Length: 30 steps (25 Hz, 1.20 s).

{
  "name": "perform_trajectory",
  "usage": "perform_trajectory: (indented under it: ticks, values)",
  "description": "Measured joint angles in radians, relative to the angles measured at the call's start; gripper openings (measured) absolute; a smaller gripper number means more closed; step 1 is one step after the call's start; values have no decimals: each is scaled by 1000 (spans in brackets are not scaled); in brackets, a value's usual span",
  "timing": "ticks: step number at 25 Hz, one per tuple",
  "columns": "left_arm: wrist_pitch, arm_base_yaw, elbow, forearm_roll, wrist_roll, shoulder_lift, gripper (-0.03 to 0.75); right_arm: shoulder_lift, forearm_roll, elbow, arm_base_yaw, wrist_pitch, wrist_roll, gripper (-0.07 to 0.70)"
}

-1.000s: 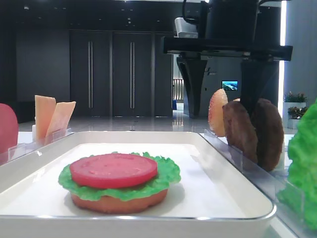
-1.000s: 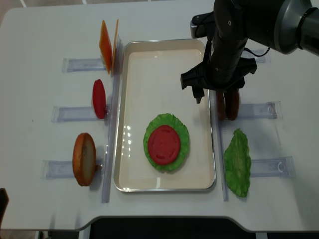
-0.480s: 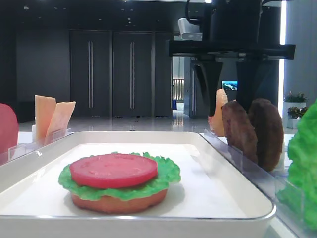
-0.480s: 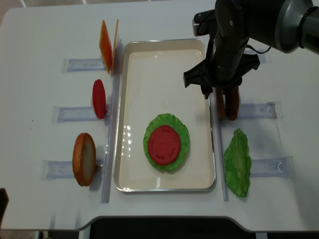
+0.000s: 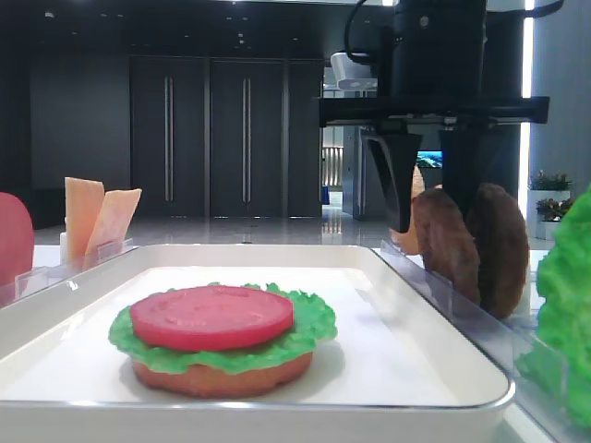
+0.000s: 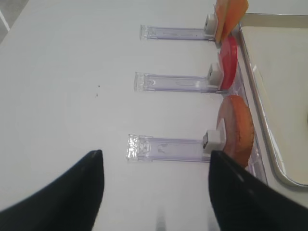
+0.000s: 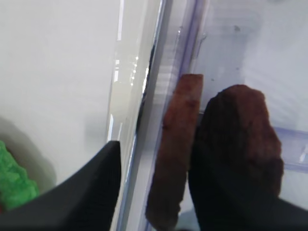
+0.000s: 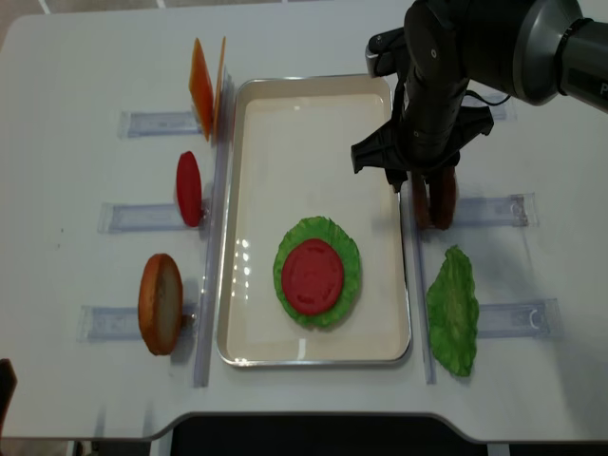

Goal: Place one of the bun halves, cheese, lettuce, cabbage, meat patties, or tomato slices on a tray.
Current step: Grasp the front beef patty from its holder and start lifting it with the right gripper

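Two dark-brown meat patties (image 8: pixel 432 204) stand on edge in a clear rack right of the white tray (image 8: pixel 304 152). My right gripper (image 5: pixel 429 208) hangs over them, jaws astride the nearer patty (image 7: pixel 173 154). Its left finger (image 7: pixel 96 192) is still a small gap away from that patty, and its right finger sits between the two patties. On the tray lies a stack of bun half (image 5: pixel 222 378), lettuce (image 8: pixel 350 249) and tomato slice (image 8: pixel 312 275). My left gripper (image 6: pixel 159 192) is open over bare table, left of another bun half (image 6: pixel 236 130).
Left of the tray, clear racks hold cheese (image 8: pixel 204 85), a tomato slice (image 8: pixel 188 188) and a bun half (image 8: pixel 160 302). A loose lettuce leaf (image 8: pixel 451 309) stands in the rack at the front right. The tray's raised rim (image 7: pixel 144 96) runs just left of the patties.
My right gripper has shifted slightly right and down over the patties, and its jaws have narrowed around the nearer one. The left arm has not moved.
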<state>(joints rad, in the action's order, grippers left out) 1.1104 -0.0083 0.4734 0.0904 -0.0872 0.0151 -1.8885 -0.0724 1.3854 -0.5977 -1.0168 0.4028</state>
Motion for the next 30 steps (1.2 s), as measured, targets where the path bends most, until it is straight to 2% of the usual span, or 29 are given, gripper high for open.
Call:
perform_trajectory:
  ticks: [7, 30]
  values:
    - [0, 0, 0, 0, 0, 0, 517, 0, -7, 0, 0, 3, 0, 189]
    - [0, 0, 0, 0, 0, 0, 517, 57, -49, 0, 0, 1, -3, 162]
